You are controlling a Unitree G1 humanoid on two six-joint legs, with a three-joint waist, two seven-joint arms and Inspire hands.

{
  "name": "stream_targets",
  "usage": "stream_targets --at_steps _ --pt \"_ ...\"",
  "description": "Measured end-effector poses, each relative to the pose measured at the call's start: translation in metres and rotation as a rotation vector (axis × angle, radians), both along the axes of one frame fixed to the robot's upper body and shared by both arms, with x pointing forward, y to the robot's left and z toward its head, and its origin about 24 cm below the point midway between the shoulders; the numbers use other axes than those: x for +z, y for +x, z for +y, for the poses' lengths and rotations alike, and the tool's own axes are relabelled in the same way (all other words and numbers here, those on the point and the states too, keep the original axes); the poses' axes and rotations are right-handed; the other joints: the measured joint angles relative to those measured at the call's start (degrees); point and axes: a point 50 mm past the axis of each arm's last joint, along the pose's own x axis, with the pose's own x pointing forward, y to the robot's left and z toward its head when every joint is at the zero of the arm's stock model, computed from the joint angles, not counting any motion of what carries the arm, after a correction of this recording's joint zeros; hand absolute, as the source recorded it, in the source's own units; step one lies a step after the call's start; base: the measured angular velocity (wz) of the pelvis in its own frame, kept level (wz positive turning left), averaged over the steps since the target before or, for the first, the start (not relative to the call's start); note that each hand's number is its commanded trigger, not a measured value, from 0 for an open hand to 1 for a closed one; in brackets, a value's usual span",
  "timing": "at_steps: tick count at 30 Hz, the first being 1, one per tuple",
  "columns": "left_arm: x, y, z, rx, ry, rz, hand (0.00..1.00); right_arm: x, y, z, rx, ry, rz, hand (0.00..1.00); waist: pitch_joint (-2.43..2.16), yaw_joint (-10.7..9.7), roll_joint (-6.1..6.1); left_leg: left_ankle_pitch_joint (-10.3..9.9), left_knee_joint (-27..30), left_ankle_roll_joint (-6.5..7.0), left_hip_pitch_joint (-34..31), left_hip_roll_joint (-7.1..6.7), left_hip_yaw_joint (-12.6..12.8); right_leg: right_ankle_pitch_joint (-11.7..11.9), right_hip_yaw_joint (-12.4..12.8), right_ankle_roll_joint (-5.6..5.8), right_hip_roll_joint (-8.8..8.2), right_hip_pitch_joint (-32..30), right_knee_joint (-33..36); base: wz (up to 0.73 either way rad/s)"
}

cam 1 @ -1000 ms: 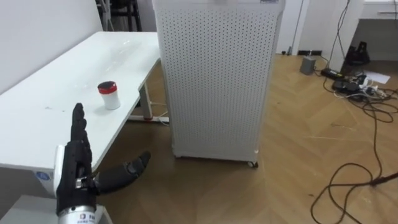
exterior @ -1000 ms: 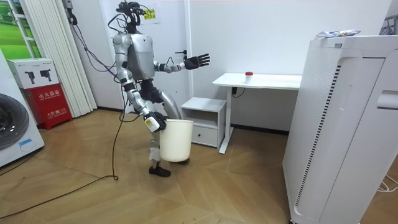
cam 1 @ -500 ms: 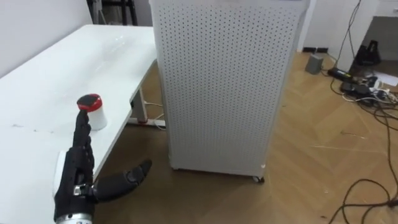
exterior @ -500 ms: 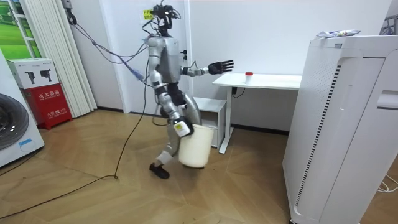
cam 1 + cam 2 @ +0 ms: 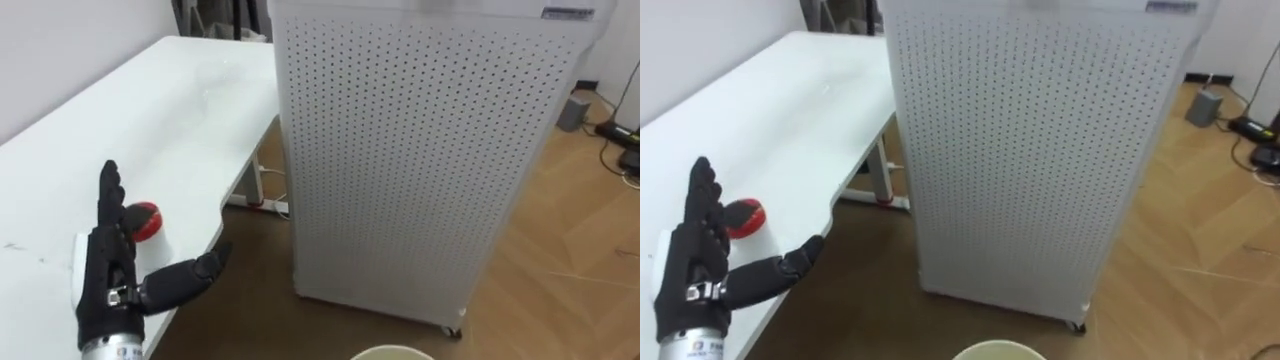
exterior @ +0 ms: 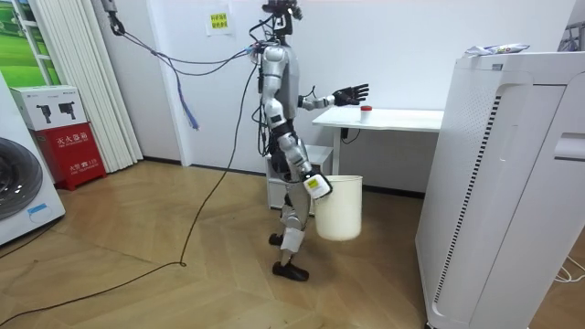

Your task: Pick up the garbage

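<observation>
A small white cup with a red lid [image 5: 143, 220] stands on the white table [image 5: 170, 110] near its front edge. My left hand [image 5: 108, 285] is raised just in front of the cup, open, with straight fingers and the thumb spread to the right; it hides part of the cup. In the room view the left hand [image 6: 350, 94] reaches out over the table's end, close to the cup [image 6: 366, 110]. My right hand [image 6: 314, 184] hangs low at my side, shut on the rim of a white bin [image 6: 339, 207]. The bin's rim [image 5: 392, 352] shows at the bottom edge.
A tall white perforated cabinet on castors [image 5: 430, 150] stands right of the table, with a narrow strip of wooden floor between them. A low white drawer unit [image 6: 315, 153] sits behind me by the table. Cables [image 5: 622, 140] lie on the floor far right.
I have walked toward the table, to the room view's right, carrying the bin along. The cup has come close to my raised left hand, which stays open.
</observation>
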Motion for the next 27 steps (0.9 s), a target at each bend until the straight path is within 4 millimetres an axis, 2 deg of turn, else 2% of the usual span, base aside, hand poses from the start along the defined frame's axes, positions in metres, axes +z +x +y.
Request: stream_targets --at_steps 1,6,7,8,9,10,11,12,13,14,15,16,19,27 --pt "0.001 0.000 -0.001 -0.003 0.021 -0.003 0.00 0.000 0.000 0.001 0.028 -0.002 -0.002 1.00 0.02 0.0 -0.07 0.2 -1.1 -0.42 1.0 0.83 0.1 0.1 -0.3 -0.23 0.81 1.7 -1.9 0.22" --pt "0.017 0.000 -0.005 -0.020 0.057 -0.075 0.00 0.003 0.009 -0.001 0.070 -0.001 -0.014 1.00 0.05 -0.1 -0.33 0.8 -3.7 -1.35 2.8 2.35 0.0 0.3 -0.3 -0.57 2.49 4.6 -6.2 0.15" --pt "0.021 0.001 -0.004 -0.016 0.058 -0.091 0.00 0.002 0.008 0.000 0.079 0.011 -0.007 1.00 0.41 -0.1 -0.80 1.0 -1.0 -2.22 1.8 2.13 1.0 0.6 1.2 -0.93 2.14 6.3 -8.0 0.25" --pt "0.023 0.001 -0.004 -0.018 0.060 -0.096 0.00 0.001 0.007 0.002 0.078 0.015 0.000 1.00 1.09 -0.1 -1.86 0.2 1.2 -3.47 0.2 1.91 1.8 0.6 3.3 -0.93 1.78 7.2 -8.9 0.50" --pt "0.027 0.004 -0.007 -0.030 0.057 -0.118 0.00 -0.002 0.003 0.002 0.068 0.018 0.018 1.00 0.95 -0.5 -2.13 0.8 -0.4 -4.86 -3.3 2.64 2.7 0.7 6.7 -0.73 1.82 7.6 -9.8 0.70" --pt "0.034 0.006 -0.009 -0.042 0.059 -0.149 0.00 -0.004 -0.001 0.001 0.054 0.016 0.044 1.00 0.72 -0.4 -1.81 3.9 -2.5 -3.26 -6.3 4.36 5.2 0.2 6.8 -0.06 1.86 7.4 -9.7 0.59" --pt "0.034 0.006 -0.010 -0.039 0.065 -0.151 0.00 -0.006 -0.005 0.000 0.050 0.015 0.067 1.00 0.40 0.1 -2.04 4.5 -2.4 -3.26 -6.0 4.31 6.2 0.2 6.2 0.31 1.63 7.3 -9.9 0.37" --pt "0.034 0.006 -0.010 -0.030 0.082 -0.154 0.00 -0.008 -0.007 -0.001 0.049 0.011 0.087 1.00 0.45 1.2 -2.11 4.7 -2.9 -2.97 -5.4 4.17 6.2 0.3 3.5 0.67 1.31 7.5 -10.0 0.11" --pt "0.033 0.005 -0.011 -0.027 0.089 -0.151 0.00 -0.008 -0.007 -0.001 0.048 0.011 0.089 1.00 0.55 1.9 -1.99 4.7 -3.0 -2.96 -4.9 3.96 5.0 0.4 0.2 0.85 1.25 7.5 -10.3 0.15" --pt "0.033 0.005 -0.011 -0.024 0.090 -0.152 0.00 -0.008 -0.007 -0.001 0.049 0.012 0.089 1.00 0.63 1.9 -1.84 4.7 -3.0 -2.96 -4.8 3.82 3.5 0.5 -1.3 1.00 1.44 7.6 -10.6 0.13" --pt "0.034 0.005 -0.010 -0.021 0.096 -0.155 0.00 -0.007 -0.003 0.000 0.057 0.015 0.081 1.00 0.73 1.9 -1.74 4.7 -3.2 -3.02 -4.8 3.45 0.9 1.5 -2.9 0.59 1.69 7.5 -13.2 0.24" --pt "0.033 0.004 -0.010 -0.022 0.095 -0.150 0.00 -0.005 0.002 -0.002 0.062 0.010 0.068 1.00 0.66 1.4 -1.14 4.7 -3.5 -3.23 -4.8 3.29 0.1 2.3 -4.6 -0.13 1.61 8.6 -14.0 0.26" --pt "0.034 0.004 -0.015 -0.046 0.096 -0.151 0.00 -0.005 0.001 -0.005 0.067 -0.002 0.076 1.00 0.51 1.5 -0.08 5.3 -5.9 -3.62 -3.1 3.23 0.6 2.3 -5.6 -0.15 1.56 9.6 -14.0 0.16" --pt "0.039 0.004 -0.014 -0.044 0.099 -0.175 0.00 -0.006 -0.004 -0.005 0.077 0.010 0.090 1.00 0.45 1.4 -0.33 5.6 -7.2 -3.73 -1.2 2.77 0.9 2.0 -6.2 -0.27 1.66 11.0 -14.1 0.00"
